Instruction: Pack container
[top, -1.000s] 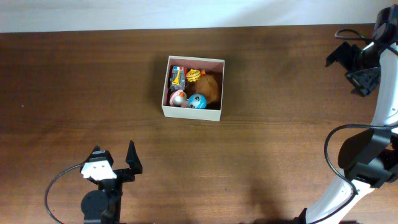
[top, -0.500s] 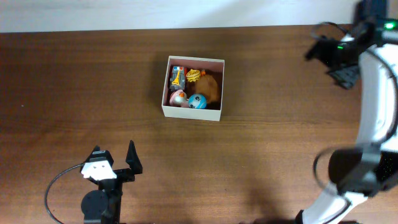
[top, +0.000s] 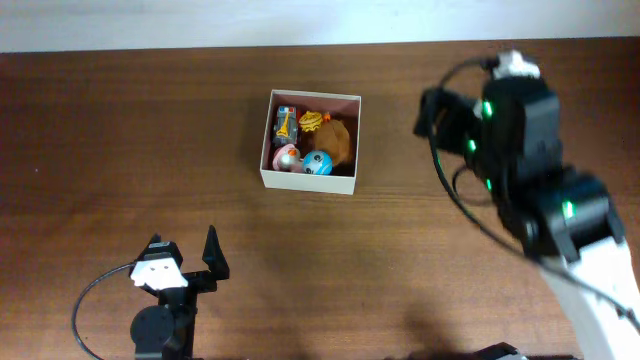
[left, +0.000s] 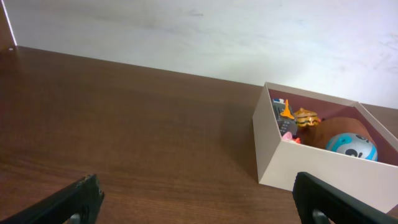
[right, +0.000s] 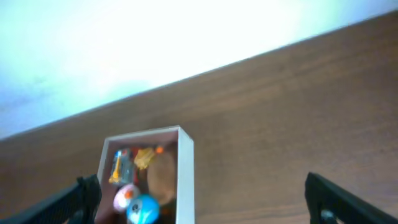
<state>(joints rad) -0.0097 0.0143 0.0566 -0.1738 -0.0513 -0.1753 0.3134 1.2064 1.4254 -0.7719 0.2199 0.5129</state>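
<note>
You are facing bare table (top: 150, 150) on every side of the container (top: 308, 182); toys (top: 318, 163) are filling most of its inside.

Overhead view: a dark brown, wood-grained table (top: 120, 150) fills the frame below a narrow strip of white wall (top: 200, 20) along the top edge. Upper centre, five small toys lie close together: grey toy car (top: 285, 125) with orange parts, upper left of the cluster; yellow-orange toy (top: 313, 121) just beside it; brown toy (top: 340, 140), lumpy, at right; pink-and-white toy (top: 286, 157), lower left; blue ball (top: 318, 163) with a white face, just beside it
</note>
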